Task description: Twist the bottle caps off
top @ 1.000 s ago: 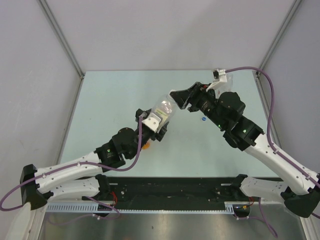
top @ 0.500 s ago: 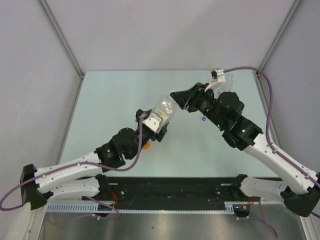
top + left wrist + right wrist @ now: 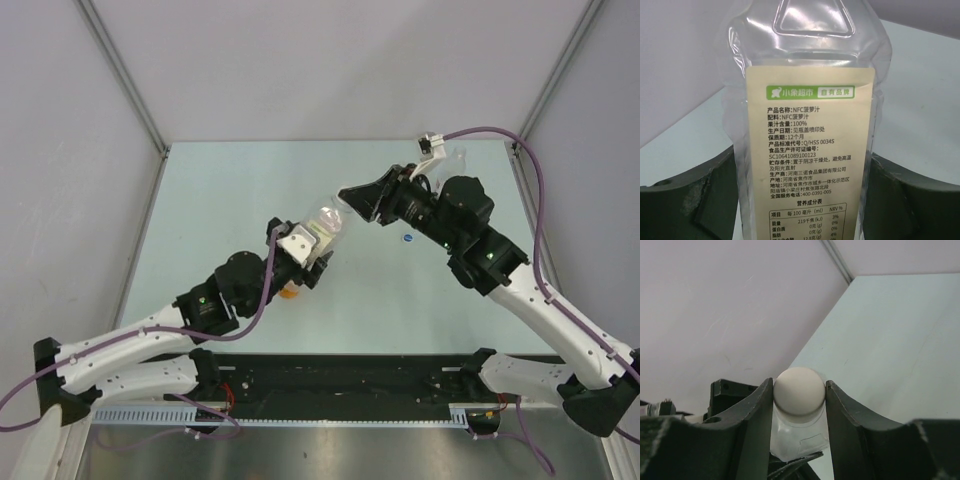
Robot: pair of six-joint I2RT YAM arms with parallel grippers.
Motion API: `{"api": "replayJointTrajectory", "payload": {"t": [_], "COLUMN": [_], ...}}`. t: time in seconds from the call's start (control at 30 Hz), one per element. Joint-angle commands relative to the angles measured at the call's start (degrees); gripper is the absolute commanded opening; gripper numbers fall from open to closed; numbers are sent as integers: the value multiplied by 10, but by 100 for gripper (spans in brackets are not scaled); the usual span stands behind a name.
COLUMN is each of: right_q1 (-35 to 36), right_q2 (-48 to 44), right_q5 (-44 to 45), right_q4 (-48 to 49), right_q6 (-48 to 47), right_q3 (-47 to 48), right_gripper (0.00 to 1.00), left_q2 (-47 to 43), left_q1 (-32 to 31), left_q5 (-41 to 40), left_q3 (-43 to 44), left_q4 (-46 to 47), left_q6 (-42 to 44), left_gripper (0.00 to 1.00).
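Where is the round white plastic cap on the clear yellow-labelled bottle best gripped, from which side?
Grip the round white cap on its curved side wall, fingers on opposite sides, coming end-on along the neck. The clear yellow-labelled bottle lies tilted in the left gripper, cap end free; the right gripper pinches it so.

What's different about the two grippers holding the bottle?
The left gripper clamps the wide labelled body of the bottle; the right gripper pinches its small white cap. The left gripper's jaws stand wide apart, while the right gripper's sit close together. Both are closed on the same clear bottle.
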Motion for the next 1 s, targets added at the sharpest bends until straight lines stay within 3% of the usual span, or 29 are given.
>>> {"api": "replayJointTrajectory", "payload": {"t": [0.0, 0.07, 0.3, 0.7, 0.97], "right_q1": [-35, -47, -47, -46, -53], "right_q2": [4, 1, -10, -52, -53], "right_q5": [-145, -188, -322, -479, -604], "right_q4": [2, 10, 20, 8, 33], "right_q6": [-28, -38, -99, -186, -192], "right_q3": [18, 18, 18, 18, 18], "right_gripper": [0, 0, 0, 0, 0], "left_q2": [-36, -40, -22, 7, 44], "left_q1": [5, 28, 112, 234, 239], "left_q5": [237, 349, 613, 890, 987], "left_q3": [71, 80, 124, 104, 103], "left_q4": [-18, -26, -55, 101, 176], "left_q6": [-46, -72, -154, -308, -367], "left_gripper": [0, 0, 0, 0, 0]}}
